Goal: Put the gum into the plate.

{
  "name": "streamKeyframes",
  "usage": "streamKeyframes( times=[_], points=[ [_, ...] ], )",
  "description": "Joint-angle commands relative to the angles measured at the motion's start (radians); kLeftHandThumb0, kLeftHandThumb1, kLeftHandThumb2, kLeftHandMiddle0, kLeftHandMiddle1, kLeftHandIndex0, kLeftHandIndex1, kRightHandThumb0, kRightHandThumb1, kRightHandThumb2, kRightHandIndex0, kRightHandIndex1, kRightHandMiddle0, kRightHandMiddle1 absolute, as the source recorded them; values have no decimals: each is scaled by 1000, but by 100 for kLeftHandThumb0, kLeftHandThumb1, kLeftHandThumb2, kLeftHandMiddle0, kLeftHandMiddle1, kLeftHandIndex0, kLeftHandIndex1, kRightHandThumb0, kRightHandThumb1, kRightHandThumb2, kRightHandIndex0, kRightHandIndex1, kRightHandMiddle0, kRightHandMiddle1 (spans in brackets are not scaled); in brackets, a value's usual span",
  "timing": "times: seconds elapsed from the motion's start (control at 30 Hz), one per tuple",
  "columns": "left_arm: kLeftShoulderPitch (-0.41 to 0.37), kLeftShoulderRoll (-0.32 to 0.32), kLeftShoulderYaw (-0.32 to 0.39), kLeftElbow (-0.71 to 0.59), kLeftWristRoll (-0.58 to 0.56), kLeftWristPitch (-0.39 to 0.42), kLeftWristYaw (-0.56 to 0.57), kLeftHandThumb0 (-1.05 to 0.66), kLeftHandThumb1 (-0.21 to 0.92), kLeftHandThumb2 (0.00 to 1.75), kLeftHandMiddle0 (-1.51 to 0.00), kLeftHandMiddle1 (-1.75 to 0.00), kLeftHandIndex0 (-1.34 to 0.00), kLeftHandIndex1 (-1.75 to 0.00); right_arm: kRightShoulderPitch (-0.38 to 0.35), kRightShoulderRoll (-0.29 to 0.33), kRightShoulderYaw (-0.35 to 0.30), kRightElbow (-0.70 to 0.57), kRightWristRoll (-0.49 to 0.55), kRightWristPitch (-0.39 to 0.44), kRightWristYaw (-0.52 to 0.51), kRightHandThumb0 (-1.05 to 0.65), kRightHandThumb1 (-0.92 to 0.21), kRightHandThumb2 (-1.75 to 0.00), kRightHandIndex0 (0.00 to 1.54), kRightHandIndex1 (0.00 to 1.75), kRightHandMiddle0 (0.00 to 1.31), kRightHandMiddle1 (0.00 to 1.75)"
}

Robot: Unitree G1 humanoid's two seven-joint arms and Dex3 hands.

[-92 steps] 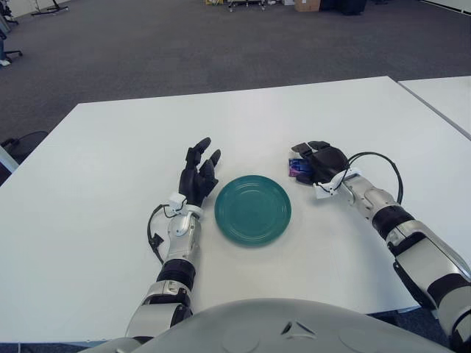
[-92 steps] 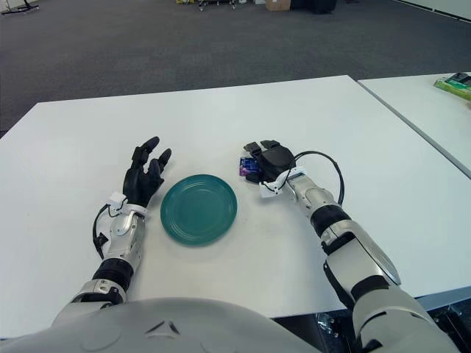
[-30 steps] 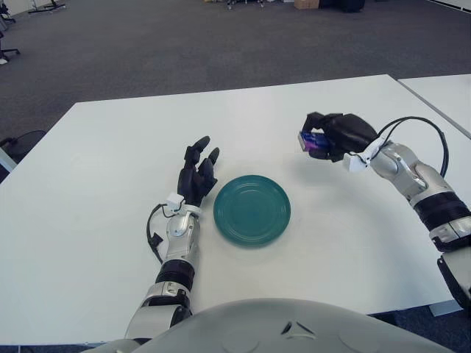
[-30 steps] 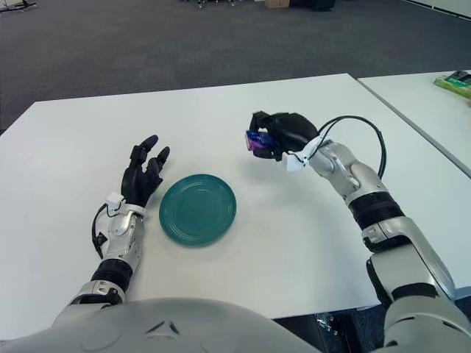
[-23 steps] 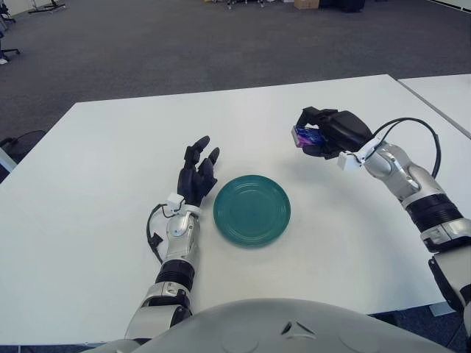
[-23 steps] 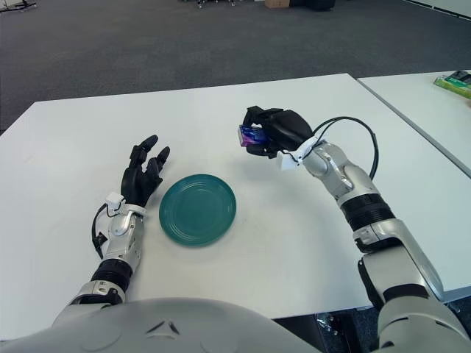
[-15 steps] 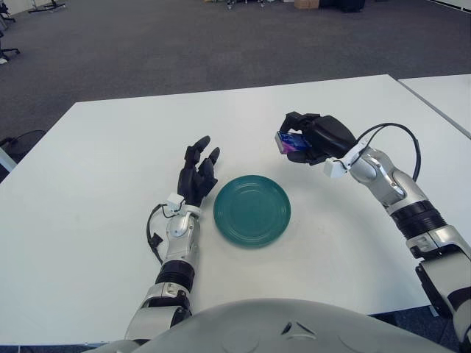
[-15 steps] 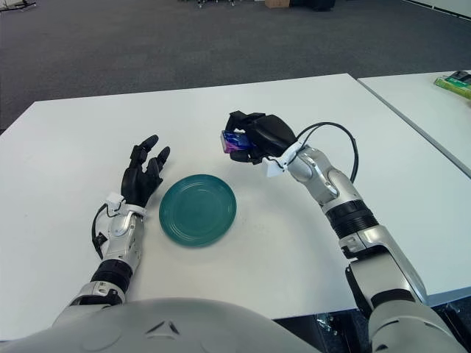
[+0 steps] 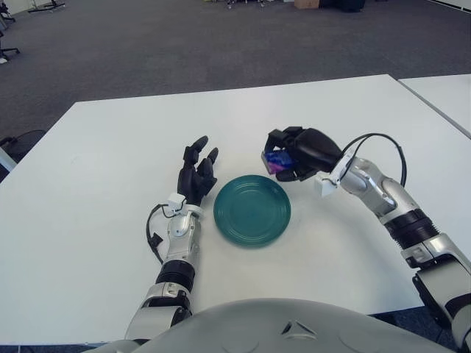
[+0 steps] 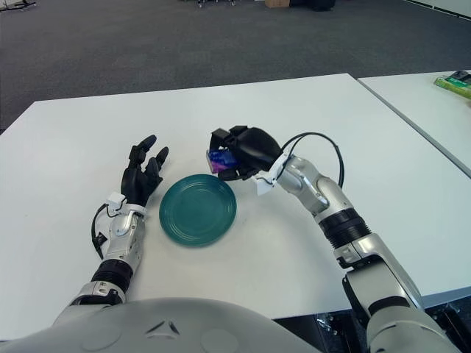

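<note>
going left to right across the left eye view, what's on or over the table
left hand, open and resting on the table → green plate → gum, held over the plate's far right edge → right hand shut on it

A plain white table (image 9: pixel 96 220) fills most of the frame; at its centre sits a solid teal-green plate (image 9: pixel 252 209); just right of centre, a glossy black right hand (image 9: pixel 302 153) clasps a gum pack (image 9: pixel 277 162) patterned in blue and purple; left of centre is a matte black left hand (image 9: pixel 196 175) on a silver forearm; dark grey carpet (image 9: pixel 184 44) spans the top.
</note>
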Motion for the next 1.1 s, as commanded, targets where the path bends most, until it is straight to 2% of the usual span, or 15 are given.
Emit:
streamKeyframes(
  times=[0.0, 0.3, 0.53, 0.83, 1.07],
  points=[
    [148, -118, -4, 88, -19, -2, 25, -73, 92, 68, -55, -2, -12, -83, -19, -1, 0, -28, -34, -12, -4, -46, -92, -52, 109, 175, 78, 175],
    [140, -129, 2, 92, -46, 3, 19, -74, 92, 69, -52, 0, -12, -84, -31, -5, 54, -45, -80, -48, 64, -46, -92, -51, 117, 175, 83, 175],
    [127, -139, 8, 105, -68, 14, 18, -74, 92, 66, -52, 0, -13, -85, -31, -4, 80, -31, -115, -90, 64, -45, -90, -51, 122, 175, 89, 175],
    [102, -166, 33, 100, -161, 26, -43, -72, 92, 60, -54, -2, -17, -89, -28, -11, 107, -3, -167, -168, 29, -44, -91, -54, 121, 175, 85, 175],
    [105, -173, 23, 86, -168, 17, -41, -75, 92, 61, -54, -1, -18, -92, -19, 0, 149, 28, -294, -162, -73, -45, -91, -56, 118, 175, 80, 175]
  ],
)
